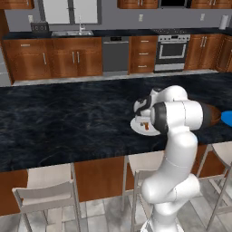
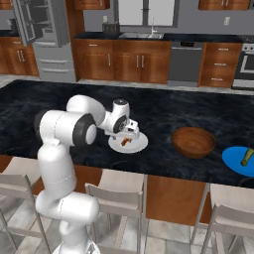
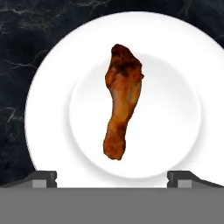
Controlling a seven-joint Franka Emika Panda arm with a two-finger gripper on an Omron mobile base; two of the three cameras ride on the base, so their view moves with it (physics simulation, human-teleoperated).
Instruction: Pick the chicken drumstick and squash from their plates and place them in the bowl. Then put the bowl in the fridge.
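The fingers [image 3: 43,178] were spread wide in the hand view, one dark tip in from each bottom corner, with the middle of the white plate [image 3: 175,65] between them, and they weren't gripping or touching anything. The chicken drumstick [image 3: 121,101] lay in the middle of that plate, fat end toward the top of the view and thin end pointing down toward the gap between the tips (still clearly apart from both).

From the right base view the gripper [image 2: 130,135] hung just over the white plate [image 2: 139,143] on the dark marble bench [image 2: 173,109], and you could see a bit of the drumstick [image 2: 126,142] under it. That side also showed stuff the hand view didn't: the reddish-brown bowl [image 2: 193,141] sitting further right on the bench, well apart from the white plate, and past it the blue plate [image 2: 233,161] with the dark green squash [image 2: 246,158] on it. The grey fridge [image 2: 43,34] stood at the back left with its door open.

The left base view was mostly the arm's body in the way; the white plate [image 1: 138,126] and a sliver of drumstick [image 1: 146,125] peeked out beside it, the bowl [image 1: 213,114] showed behind the arm, and just an edge of the blue plate [image 1: 226,118] was visible at the right.
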